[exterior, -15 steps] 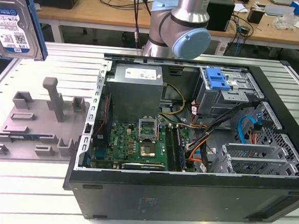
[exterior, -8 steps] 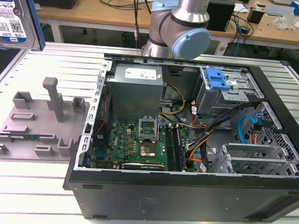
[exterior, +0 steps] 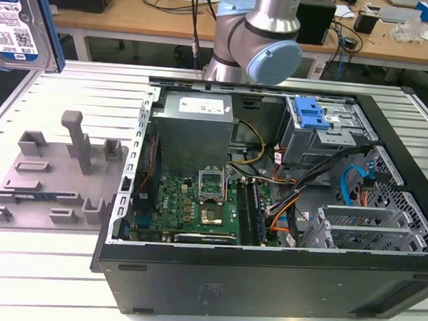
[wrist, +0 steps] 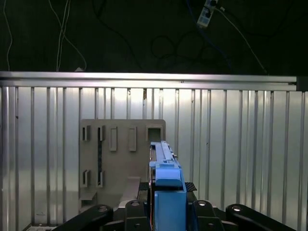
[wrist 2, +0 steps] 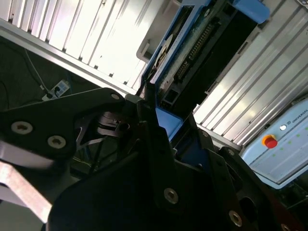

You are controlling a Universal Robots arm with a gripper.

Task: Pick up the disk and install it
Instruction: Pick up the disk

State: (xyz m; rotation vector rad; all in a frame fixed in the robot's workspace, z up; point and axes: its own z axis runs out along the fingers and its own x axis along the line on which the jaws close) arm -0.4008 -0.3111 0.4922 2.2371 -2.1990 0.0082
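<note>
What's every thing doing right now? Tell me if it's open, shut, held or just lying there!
disk: up in the air, gripped by the jaws.
gripper: shut on the disk.
computer case: lying on its side on the table, open, insides showing.
grey holder: lying flat on the table beside the case, well apart from the disk.

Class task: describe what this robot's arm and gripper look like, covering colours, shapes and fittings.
The arm is a smooth silver-grey tube with rounded joints, one of them closed by a round pale blue cap. The gripper is matte black, built of flat angular links joined by round silver screw heads.
</note>
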